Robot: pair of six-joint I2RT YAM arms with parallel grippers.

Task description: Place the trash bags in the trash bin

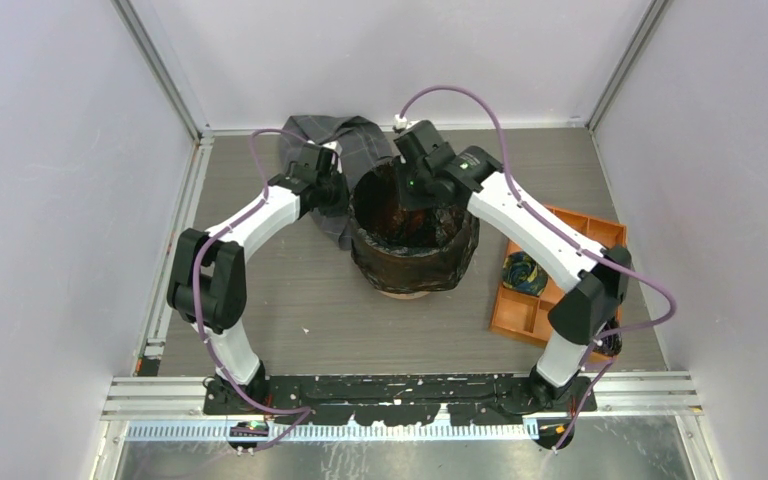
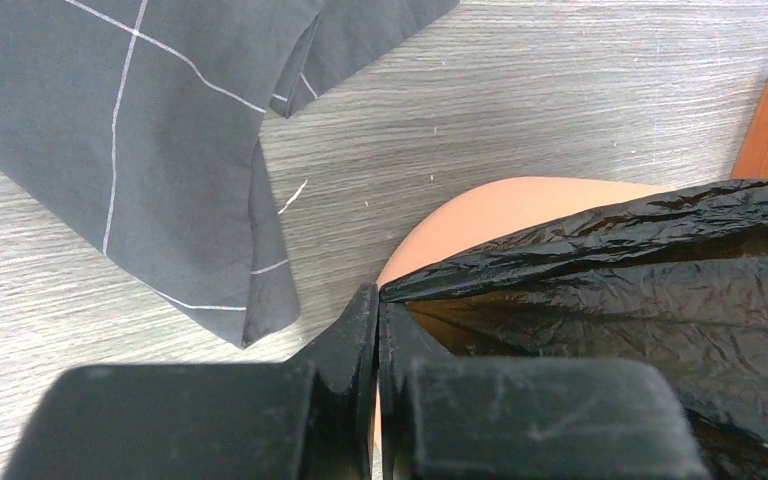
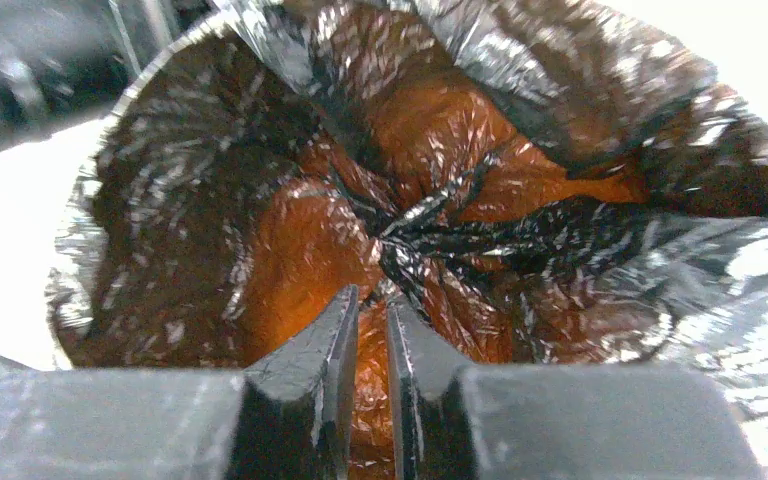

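The orange trash bin (image 1: 405, 292) stands mid-table with a glossy black trash bag (image 1: 415, 255) lining it and folded down over its rim. My left gripper (image 1: 345, 195) is at the bin's left rim. In the left wrist view it (image 2: 378, 295) is shut on the bag's edge (image 2: 640, 290), with the bin's wall (image 2: 480, 215) just beyond. My right gripper (image 1: 415, 195) reaches down into the bin from the right. In the right wrist view it (image 3: 370, 300) is narrowly open and holds nothing, above the bag's gathered bottom (image 3: 430, 220).
A grey checked cloth (image 1: 330, 140) lies behind and left of the bin, and shows in the left wrist view (image 2: 140, 150). A flat orange compartment tray (image 1: 560, 270) sits to the right with a dark patterned bundle (image 1: 523, 272) in it. White walls enclose the table.
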